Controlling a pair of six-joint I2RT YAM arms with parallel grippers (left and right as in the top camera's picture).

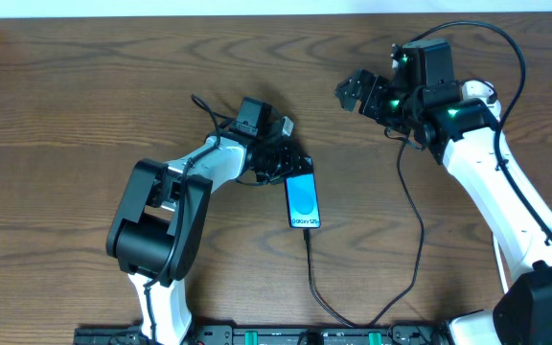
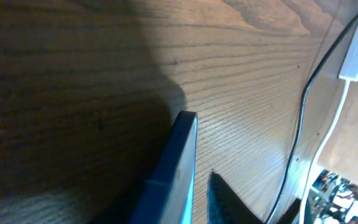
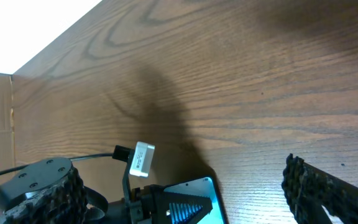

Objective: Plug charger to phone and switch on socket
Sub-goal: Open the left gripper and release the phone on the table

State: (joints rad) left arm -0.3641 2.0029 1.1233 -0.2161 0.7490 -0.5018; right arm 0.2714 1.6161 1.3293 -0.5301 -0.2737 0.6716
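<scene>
Overhead: charger point(image 1: 310, 264) is seen joined to phone point(image 1: 302, 201) at the end farthest from left gripper point(image 1: 290, 163), whose closure cannot be told. Right gripper point(image 1: 357, 93) is spread wide, empty. Socket unlocated; switching judged outstanding.

Overhead: bright, even light from above, sharp throughout; phone point(image 1: 302, 199) screen glowing. Left wrist: dim, broad soft shadow over the left of the table point(image 2: 73, 74), phone edge blurred at close range, right side brighter. Right wrist: soft central shadow, top-left corner blown out white, foreground blurred
</scene>
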